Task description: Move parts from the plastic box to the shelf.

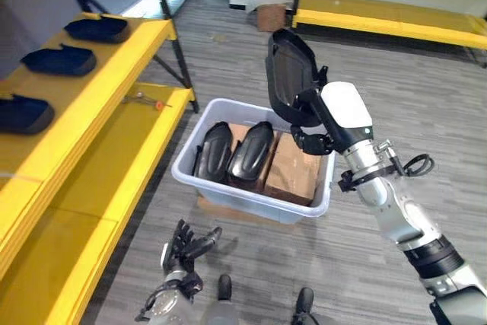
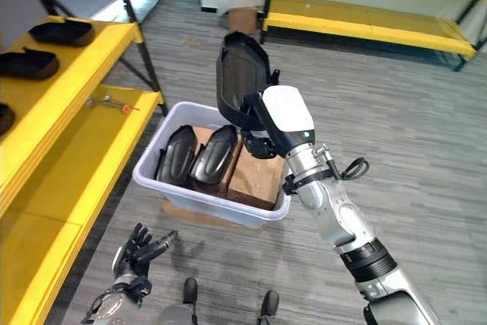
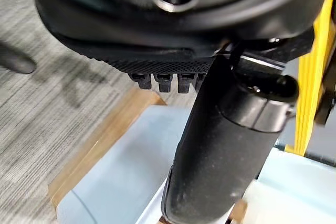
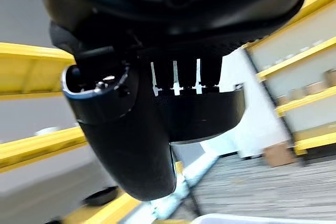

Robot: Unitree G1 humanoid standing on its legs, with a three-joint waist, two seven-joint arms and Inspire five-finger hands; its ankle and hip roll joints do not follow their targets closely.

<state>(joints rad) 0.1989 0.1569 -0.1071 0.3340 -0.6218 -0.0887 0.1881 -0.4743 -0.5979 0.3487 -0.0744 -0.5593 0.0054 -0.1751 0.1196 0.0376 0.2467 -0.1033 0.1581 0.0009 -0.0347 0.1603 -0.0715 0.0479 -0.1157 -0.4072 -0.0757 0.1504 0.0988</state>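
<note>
My right hand point(image 1: 308, 116) is shut on a black moulded part point(image 1: 288, 74), which it holds upright above the far right corner of the grey plastic box point(image 1: 251, 199). In the right wrist view the part point(image 4: 210, 108) sits gripped between thumb and fingers. Two more black parts point(image 1: 211, 151) point(image 1: 251, 150) lie side by side in the box next to a brown cardboard piece point(image 1: 295, 169). Three black parts point(image 1: 97, 30) point(image 1: 59, 60) point(image 1: 19, 114) rest on the yellow shelf point(image 1: 84, 104) at the left. My left hand point(image 1: 186, 245) hangs low in front of the box, fingers relaxed, holding nothing.
A small metal tool with a red tip point(image 1: 144, 100) lies on the lower yellow shelf level. Another yellow shelf point(image 1: 396, 24) stands at the far right across the grey floor. A flat cardboard sheet point(image 1: 228, 211) lies under the box.
</note>
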